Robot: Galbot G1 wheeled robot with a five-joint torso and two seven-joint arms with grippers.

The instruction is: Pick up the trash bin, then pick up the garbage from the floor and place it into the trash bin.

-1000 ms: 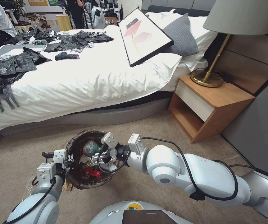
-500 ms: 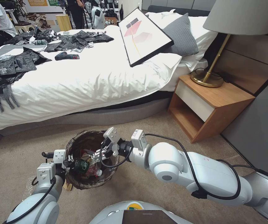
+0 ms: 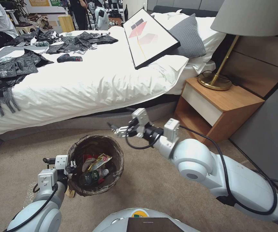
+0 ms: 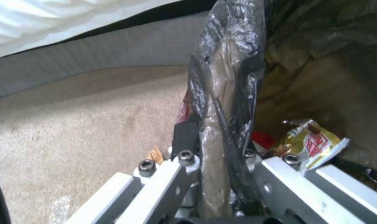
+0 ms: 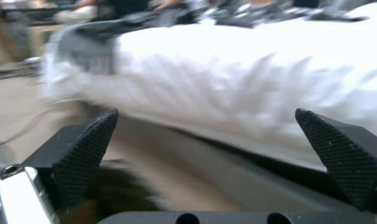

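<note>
Right gripper (image 3: 115,129) spread empty above carpet near the bed edge; left gripper (image 4: 215,161) pinches trash bin (image 3: 77,151) rim.

Two arms, one clamped, one free
Left gripper (image 4: 215,168) pinched tight low at the left; right gripper (image 3: 117,129) raised forward, fingers (image 5: 87,152) spread wide, holding nothing.

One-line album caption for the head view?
Left gripper holds the litter-filled trash bin; open right gripper hangs near the bed.

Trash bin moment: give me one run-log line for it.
left tool: shut on bin rim | right tool: open, empty, above the bin toward the bed | bin: wrappers, bottle inside
</note>
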